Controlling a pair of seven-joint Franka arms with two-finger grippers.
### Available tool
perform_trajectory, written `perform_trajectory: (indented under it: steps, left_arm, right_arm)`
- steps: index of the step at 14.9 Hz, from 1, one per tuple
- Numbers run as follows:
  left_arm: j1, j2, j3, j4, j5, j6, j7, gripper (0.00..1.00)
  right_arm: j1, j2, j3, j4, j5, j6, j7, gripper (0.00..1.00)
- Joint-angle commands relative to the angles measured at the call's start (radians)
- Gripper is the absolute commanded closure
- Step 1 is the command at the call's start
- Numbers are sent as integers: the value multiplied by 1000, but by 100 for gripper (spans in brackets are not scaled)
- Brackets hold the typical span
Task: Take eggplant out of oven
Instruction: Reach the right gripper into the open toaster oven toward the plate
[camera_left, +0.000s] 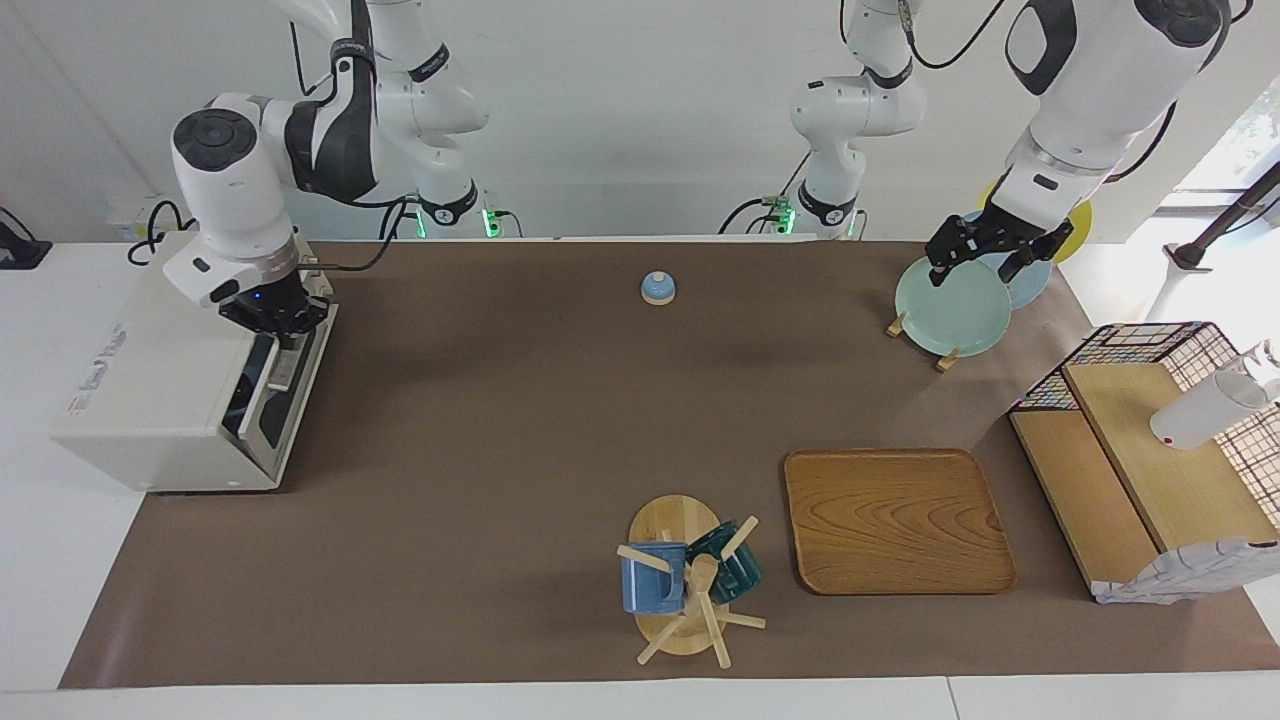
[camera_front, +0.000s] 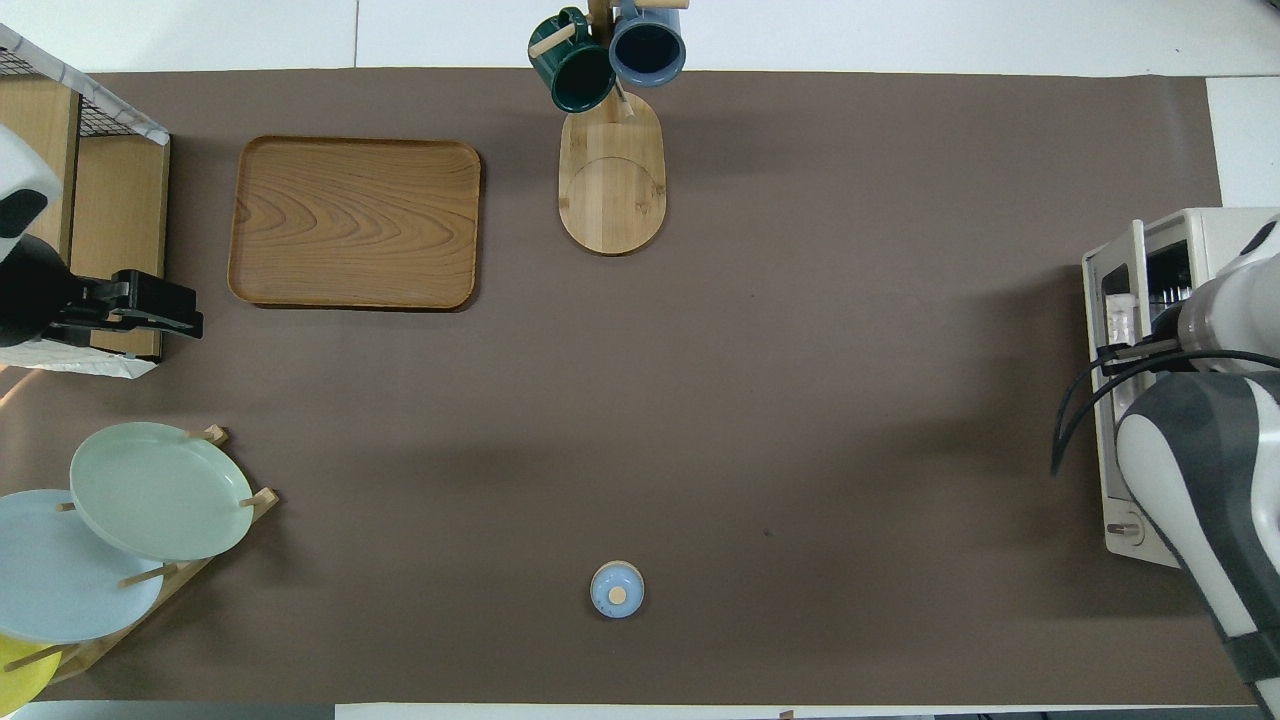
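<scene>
The cream-white oven (camera_left: 150, 380) stands at the right arm's end of the table; it also shows in the overhead view (camera_front: 1125, 500). Its dark glass door (camera_left: 262, 385) leans slightly away from the body at the top, and a narrow strip of the inside shows from above. My right gripper (camera_left: 283, 338) is down at the door's top edge, by the handle. The eggplant is hidden. My left gripper (camera_left: 985, 262) is open and empty, up near the plate rack at the left arm's end; it also shows in the overhead view (camera_front: 150, 305).
A rack of plates (camera_left: 950, 305) stands to one side of the left gripper. A small blue bell (camera_left: 658, 288) sits mid-table near the robots. A wooden tray (camera_left: 895, 520) and a mug tree with two mugs (camera_left: 685, 580) lie farther out. A wire-and-wood shelf (camera_left: 1150, 450) stands at the left arm's end.
</scene>
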Motion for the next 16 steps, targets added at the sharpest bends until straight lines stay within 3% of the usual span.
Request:
perform_trajectory:
  steps: [1, 4, 6, 14, 16]
  left_arm:
    - [10, 2, -9, 5, 14, -11, 3, 0]
    - [5, 2, -9, 5, 14, -13, 3, 0]
    - [2, 0, -9, 5, 14, -13, 4, 0]
    - [2, 0, -9, 2, 14, -11, 3, 0]
    - [6, 0, -9, 0, 14, -7, 3, 0]
  right_arm:
    - [34, 81, -1, -62, 23, 168, 36, 100]
    - [45, 115, 2, -135, 24, 332, 84, 100]
    - [71, 127, 2, -158, 24, 379, 122, 100]
    - [78, 173, 9, -168, 27, 404, 187, 100]
    - [120, 175, 25, -136, 68, 375, 208, 100]
